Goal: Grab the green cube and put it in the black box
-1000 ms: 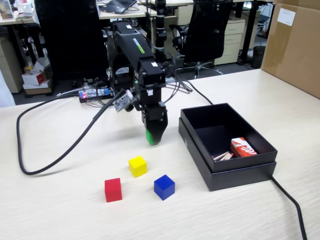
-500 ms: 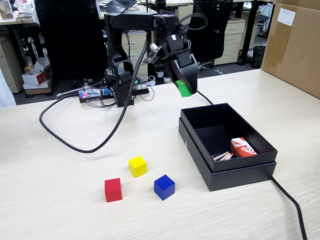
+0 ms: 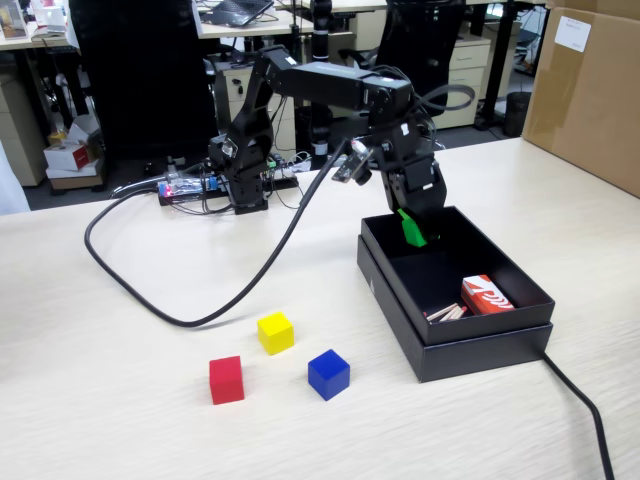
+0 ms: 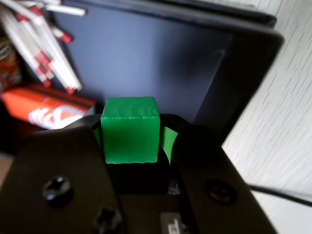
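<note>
Hanging over the black box, the gripper has its jaws clamped on the green cube, with 3 cubes outside.

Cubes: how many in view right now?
4. Red cube, yellow cube and blue cube on the table; green cube in the gripper over the black box.

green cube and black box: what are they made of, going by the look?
Green cube: probably plastic, perhaps 3D-printed; faint layered ridges show on its top face in the wrist view, finish satin. It sits between the jaws of the gripper.

Black box: looks like matte cardboard; thin straight walls, stepped rim, no gloss. Not certain from these views.
</note>
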